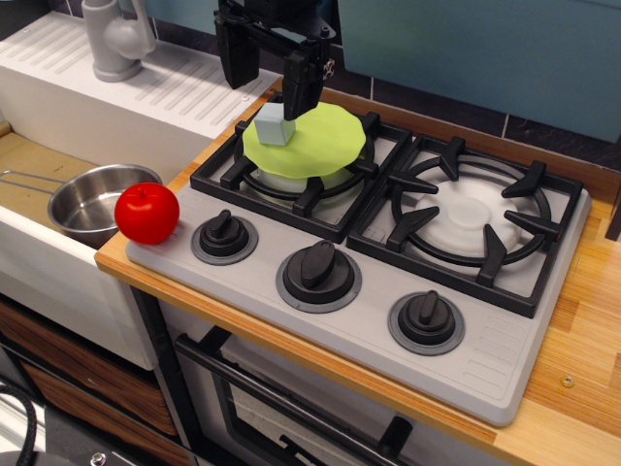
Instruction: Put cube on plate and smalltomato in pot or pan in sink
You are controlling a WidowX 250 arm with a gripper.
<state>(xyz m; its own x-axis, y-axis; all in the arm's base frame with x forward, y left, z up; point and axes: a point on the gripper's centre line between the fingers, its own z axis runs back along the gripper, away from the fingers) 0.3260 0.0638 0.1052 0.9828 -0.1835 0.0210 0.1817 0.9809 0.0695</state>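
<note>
The pale grey-blue cube (275, 126) rests on the left part of the lime-green plate (320, 142), which lies on the stove's back left burner. My gripper (266, 85) is open and empty, raised above and just behind the cube. The red smalltomato (147, 213) sits on the stove's front left corner. The shiny steel pot (89, 201) with its wire handle stands in the sink (29, 184) right beside the tomato.
The white faucet (114, 39) and ribbed drainboard (165, 83) are at the back left. The right burner (471, 218) has a white cap. Three black knobs (317, 267) line the stove front. Wooden counter (582, 340) runs on the right.
</note>
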